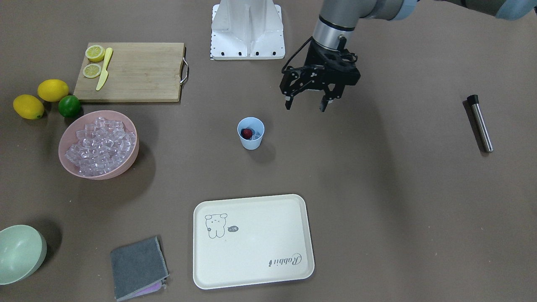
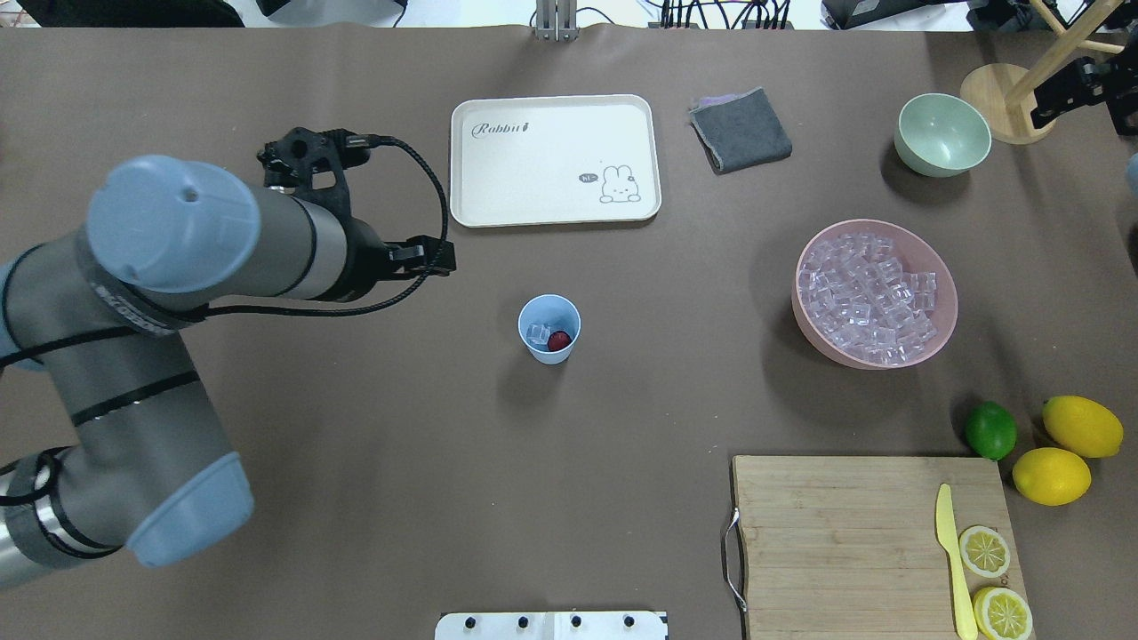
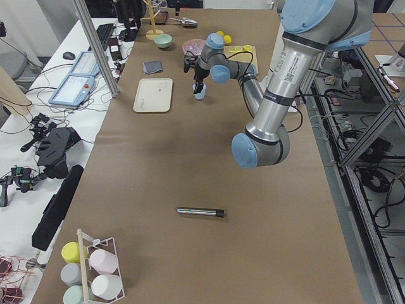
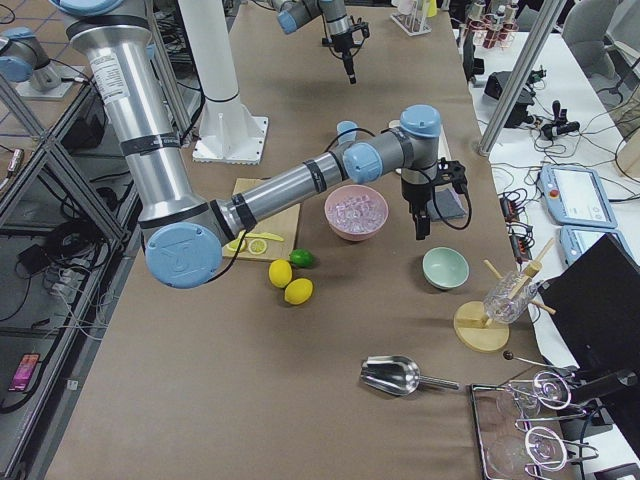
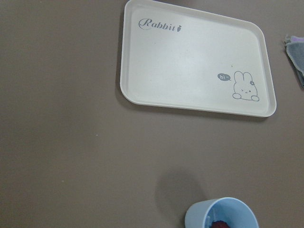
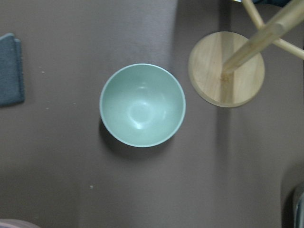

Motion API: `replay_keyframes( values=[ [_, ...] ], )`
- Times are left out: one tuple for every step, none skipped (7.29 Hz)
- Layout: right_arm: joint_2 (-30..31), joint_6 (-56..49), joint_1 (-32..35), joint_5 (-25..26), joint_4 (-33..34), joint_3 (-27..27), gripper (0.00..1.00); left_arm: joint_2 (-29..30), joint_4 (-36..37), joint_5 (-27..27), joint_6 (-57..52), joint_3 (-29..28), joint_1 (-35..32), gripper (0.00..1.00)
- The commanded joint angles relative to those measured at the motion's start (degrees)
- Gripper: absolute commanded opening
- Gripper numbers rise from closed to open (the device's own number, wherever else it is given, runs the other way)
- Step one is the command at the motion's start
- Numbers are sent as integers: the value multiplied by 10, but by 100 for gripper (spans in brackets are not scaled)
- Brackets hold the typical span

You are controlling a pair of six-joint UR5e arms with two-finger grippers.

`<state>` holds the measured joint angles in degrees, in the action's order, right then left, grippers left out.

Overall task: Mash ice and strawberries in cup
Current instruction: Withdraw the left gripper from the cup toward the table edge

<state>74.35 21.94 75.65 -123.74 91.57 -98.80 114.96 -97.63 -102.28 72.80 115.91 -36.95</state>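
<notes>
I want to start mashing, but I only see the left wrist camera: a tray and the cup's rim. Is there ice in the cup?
Observer: Yes. The overhead view shows ice beside the strawberry inside the cup.
Operator: What can I mash with?
Observer: Maybe the steel rod with a black end. It lies on the table, far out on the left arm's side, well away from the cup.
Operator: Am I holding anything?
Observer: No. The left gripper hangs above the table with its jaws open and empty.

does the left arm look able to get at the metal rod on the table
Probably yes: the left hand is open and empty, and the metal rod lies alone on bare table on that arm's side.
</notes>
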Motion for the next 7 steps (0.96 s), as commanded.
replay_keyframes(
  values=[
    [50,-45,43,-5,8,13,100,-94,-1,-121,-134,16,-114,98],
    [49,-136,71,-11,8,58,100,-155,-2,-151,-254,9,-167,98],
    [49,-157,90,-11,11,76,100,-189,-1,-157,-371,-17,-239,98],
    [53,-159,106,-29,11,88,100,-205,-14,-175,-481,-80,-299,98],
    [62,-160,112,-53,15,88,100,-209,-33,-213,-531,-142,-351,98],
    [67,-161,117,-55,13,86,100,-219,-61,-217,-534,-190,-366,98],
    [69,-161,117,-55,13,87,100,-242,-130,-218,-533,-230,-368,98]
  ],
)
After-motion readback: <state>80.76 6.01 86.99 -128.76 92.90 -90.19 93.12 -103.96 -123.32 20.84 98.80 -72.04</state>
